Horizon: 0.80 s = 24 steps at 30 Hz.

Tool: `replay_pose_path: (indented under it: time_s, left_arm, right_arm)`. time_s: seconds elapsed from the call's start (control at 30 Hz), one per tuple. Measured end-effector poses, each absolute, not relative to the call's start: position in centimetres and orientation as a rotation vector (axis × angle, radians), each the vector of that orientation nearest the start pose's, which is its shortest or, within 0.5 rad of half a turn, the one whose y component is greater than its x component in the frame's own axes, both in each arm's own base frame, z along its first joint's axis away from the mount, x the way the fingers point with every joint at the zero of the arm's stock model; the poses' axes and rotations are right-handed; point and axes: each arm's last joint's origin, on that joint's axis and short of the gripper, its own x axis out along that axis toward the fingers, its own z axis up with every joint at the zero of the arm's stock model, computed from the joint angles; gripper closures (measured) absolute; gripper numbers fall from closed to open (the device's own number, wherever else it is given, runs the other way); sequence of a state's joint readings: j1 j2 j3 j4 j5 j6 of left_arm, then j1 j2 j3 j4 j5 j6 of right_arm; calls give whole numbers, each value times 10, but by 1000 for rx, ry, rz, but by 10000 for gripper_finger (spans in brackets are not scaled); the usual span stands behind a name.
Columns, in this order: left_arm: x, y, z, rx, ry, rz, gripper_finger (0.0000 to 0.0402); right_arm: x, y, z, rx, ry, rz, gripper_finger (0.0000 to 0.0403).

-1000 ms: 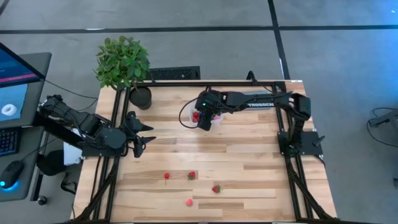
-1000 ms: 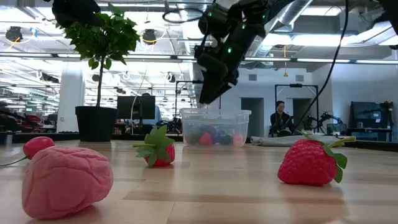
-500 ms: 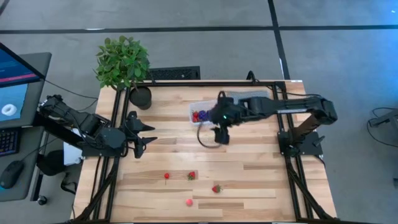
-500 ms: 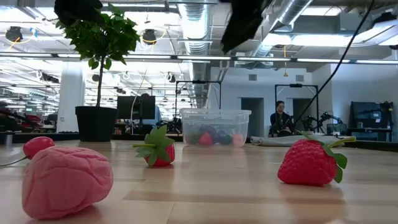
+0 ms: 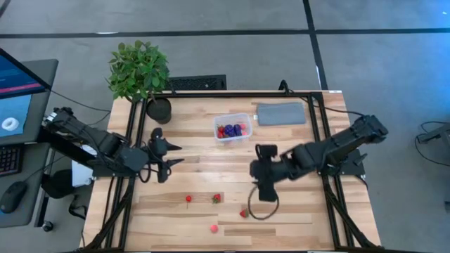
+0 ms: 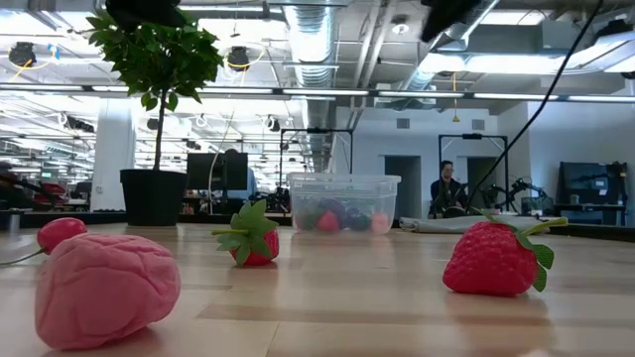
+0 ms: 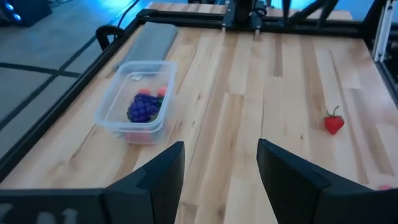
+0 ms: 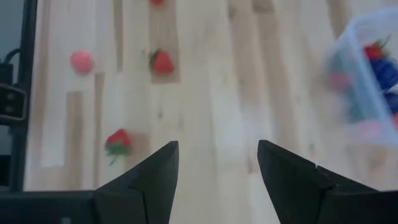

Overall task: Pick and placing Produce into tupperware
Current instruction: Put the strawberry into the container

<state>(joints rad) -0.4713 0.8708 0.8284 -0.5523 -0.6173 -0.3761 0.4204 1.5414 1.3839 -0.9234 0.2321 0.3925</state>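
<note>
The wooden table (image 5: 285,185) is carrying a tupperware (image 5: 233,128) already holding several pieces. Four produce pieces (image 5: 216,199) are lying loose near the front. Right gripper (image 5: 266,191) and left gripper (image 5: 167,152) are hanging apart-fingered, empty.

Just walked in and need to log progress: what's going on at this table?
The right gripper, open and empty, hangs above the table near a strawberry. Four loose pieces lie along the table's near side. The tupperware already holds several pieces. The left gripper waits open at the left side.
</note>
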Motion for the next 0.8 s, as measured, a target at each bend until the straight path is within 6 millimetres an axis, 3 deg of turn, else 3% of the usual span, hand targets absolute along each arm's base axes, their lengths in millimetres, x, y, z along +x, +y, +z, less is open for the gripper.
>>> replay_pose_path:
  time_s: [0.2, 0.47, 0.8]
  left_arm:
    - [163, -64, 302, -15, 492, 216, 209]
    - [162, -64, 300, 40, 515, 207, 209]
    - [160, -64, 297, 49, 557, 180, 209]
  right_arm:
    - [272, 148, 276, 212, 1041, -68, 158]
    - [274, 181, 267, 378, 850, -71, 158]
    - [294, 221, 208, 410, 949, -91, 158]
